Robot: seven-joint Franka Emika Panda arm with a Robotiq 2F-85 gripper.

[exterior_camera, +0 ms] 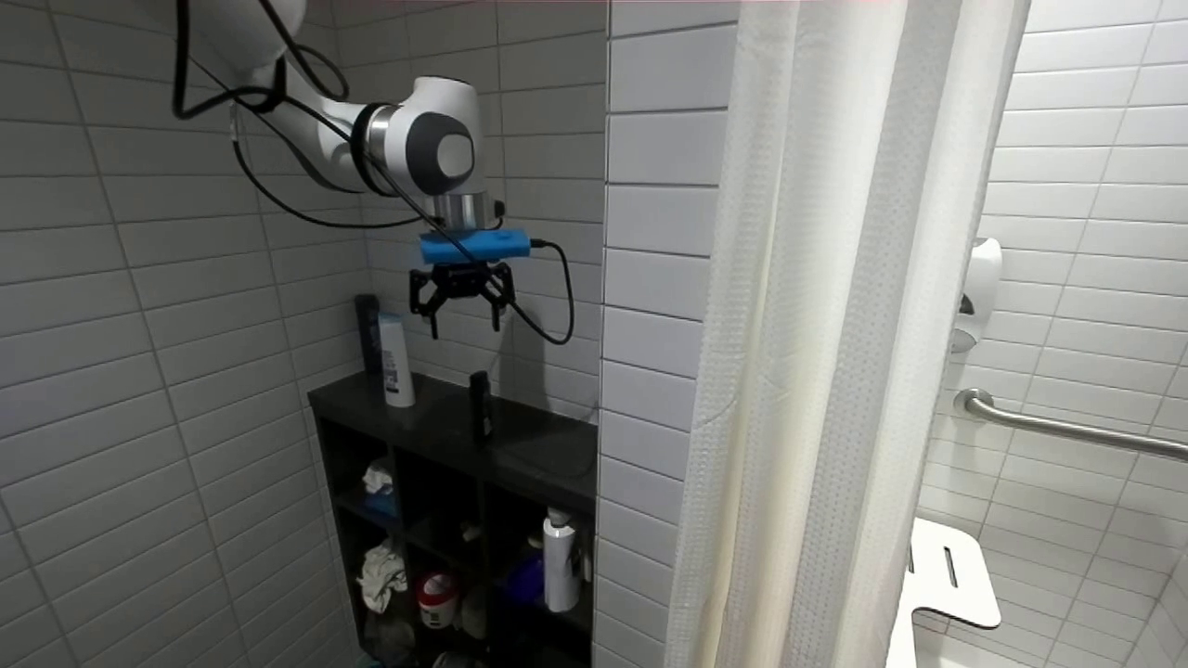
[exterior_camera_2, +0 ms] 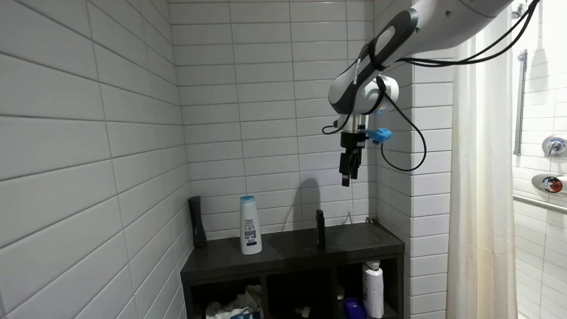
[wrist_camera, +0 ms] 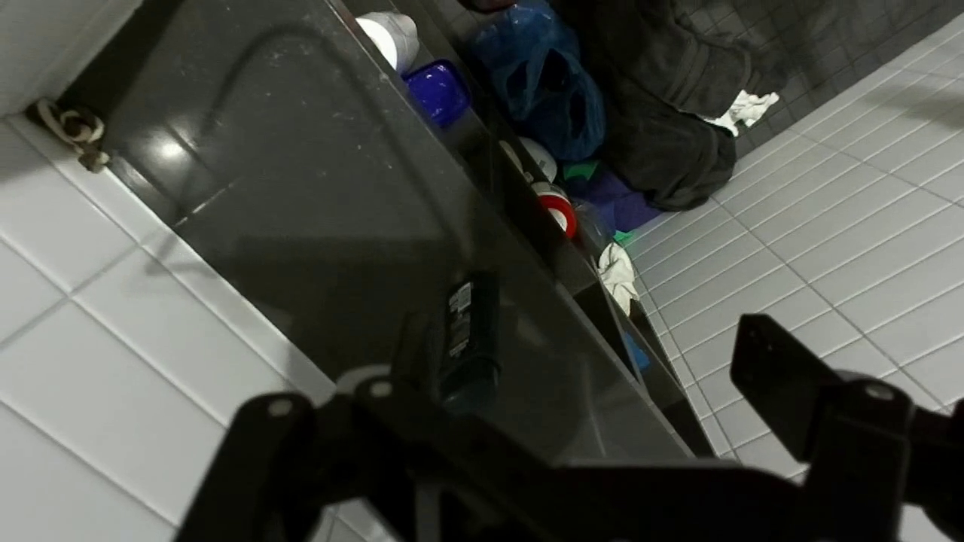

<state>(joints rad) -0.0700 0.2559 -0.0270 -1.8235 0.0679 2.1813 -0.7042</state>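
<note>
Below my wide-spread, empty fingers (exterior_camera: 434,325) stands a black bottle (exterior_camera: 480,406): stiff, smooth and light, I judge, though its fill is hidden; best held mid-body.

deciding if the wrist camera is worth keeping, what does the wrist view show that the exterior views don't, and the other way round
Only the wrist view: a heap of dark cloth beside a translucent blue bag.
Only the exterior views: the shower curtain, steel grab bar and white arm.
All share: the open gripper, the black shelf unit, the small black bottle upright on top of it, and the white bottle in a compartment.
</note>
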